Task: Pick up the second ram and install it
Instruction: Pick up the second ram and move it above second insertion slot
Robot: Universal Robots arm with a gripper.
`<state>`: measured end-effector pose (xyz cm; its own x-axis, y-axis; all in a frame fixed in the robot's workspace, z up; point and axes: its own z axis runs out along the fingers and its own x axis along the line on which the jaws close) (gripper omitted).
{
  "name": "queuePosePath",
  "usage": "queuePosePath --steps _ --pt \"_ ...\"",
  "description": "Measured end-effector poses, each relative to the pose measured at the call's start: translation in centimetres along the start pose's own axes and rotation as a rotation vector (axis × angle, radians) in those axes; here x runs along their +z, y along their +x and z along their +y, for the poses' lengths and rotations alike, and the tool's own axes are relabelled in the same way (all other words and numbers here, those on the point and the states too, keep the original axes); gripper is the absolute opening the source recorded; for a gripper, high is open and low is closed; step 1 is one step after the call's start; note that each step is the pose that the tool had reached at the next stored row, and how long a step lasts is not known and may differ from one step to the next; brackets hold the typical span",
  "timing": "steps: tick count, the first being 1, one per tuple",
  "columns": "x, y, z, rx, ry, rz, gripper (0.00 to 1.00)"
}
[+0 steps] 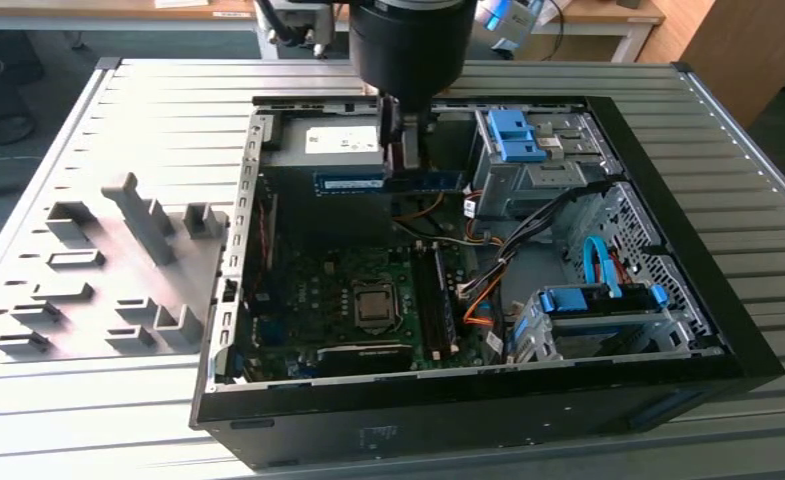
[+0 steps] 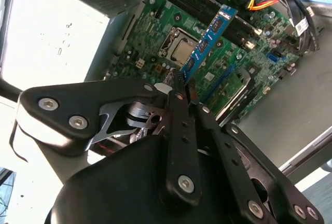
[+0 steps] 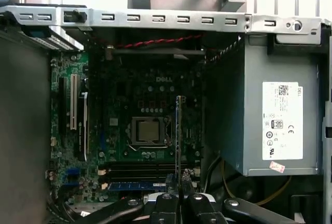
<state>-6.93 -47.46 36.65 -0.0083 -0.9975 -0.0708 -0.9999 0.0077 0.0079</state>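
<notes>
Ribbed metal table, wooden desk behind, grey floor

arm: upright, wrist pointing straight down | tool: fingers pinched close together

Robotics lab; slatted metal workbench, opened computer case, desks behind

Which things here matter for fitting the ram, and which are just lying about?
Job: end effector, shut on the ram; motherboard; slots.
Lying about: grey holders; power supply; drive bays; cables.
</notes>
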Motion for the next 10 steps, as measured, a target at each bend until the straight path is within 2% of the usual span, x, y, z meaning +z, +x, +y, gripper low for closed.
queuePosePath --steps 10 --pt "0.65 0.22 -0.78 0.0 0.0 0.0 0.14"
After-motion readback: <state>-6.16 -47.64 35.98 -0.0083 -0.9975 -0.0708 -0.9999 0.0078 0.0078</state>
